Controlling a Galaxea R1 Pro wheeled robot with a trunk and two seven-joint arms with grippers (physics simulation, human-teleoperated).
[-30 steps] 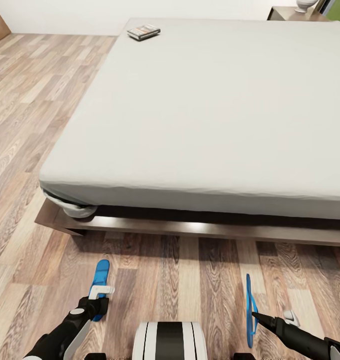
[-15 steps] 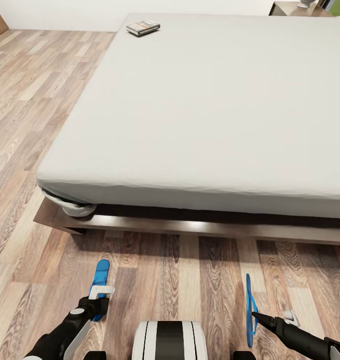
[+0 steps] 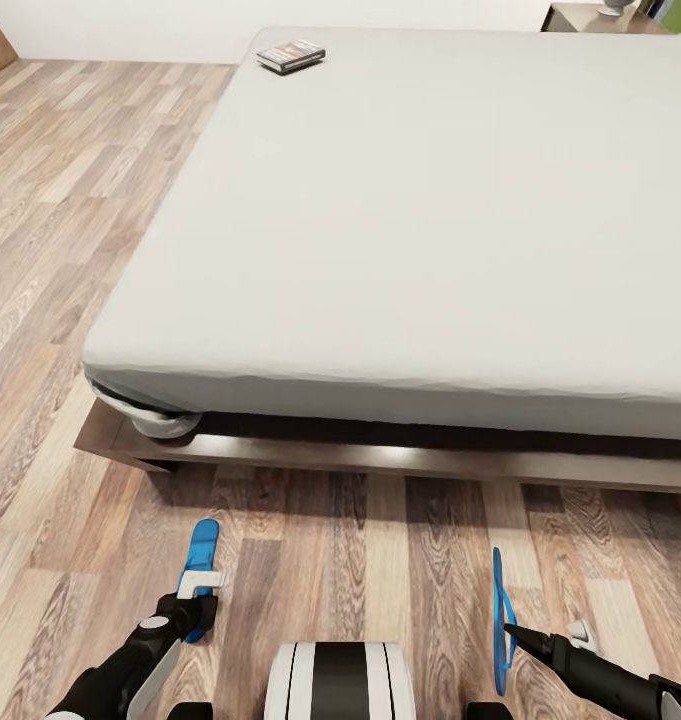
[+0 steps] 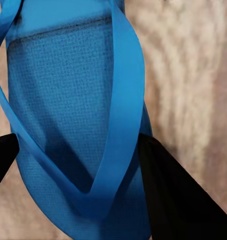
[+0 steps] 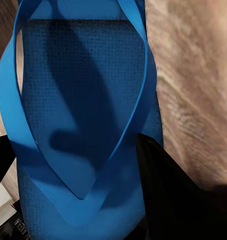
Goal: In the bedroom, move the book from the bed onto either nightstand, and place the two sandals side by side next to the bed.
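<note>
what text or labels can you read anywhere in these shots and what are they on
Nothing can be read.
Book at the far corner of the bed: pale marks on its dark cover, too small to read.
Right wrist view, beside the sandal: a strip of white lettering on a black part, cut off and blurred, unreadable.

A home bedroom: a large low bed with a plain light-grey mattress on a dark brown wooden frame stands on wood-plank floor. Beyond the bed's far side runs a white wall.
</note>
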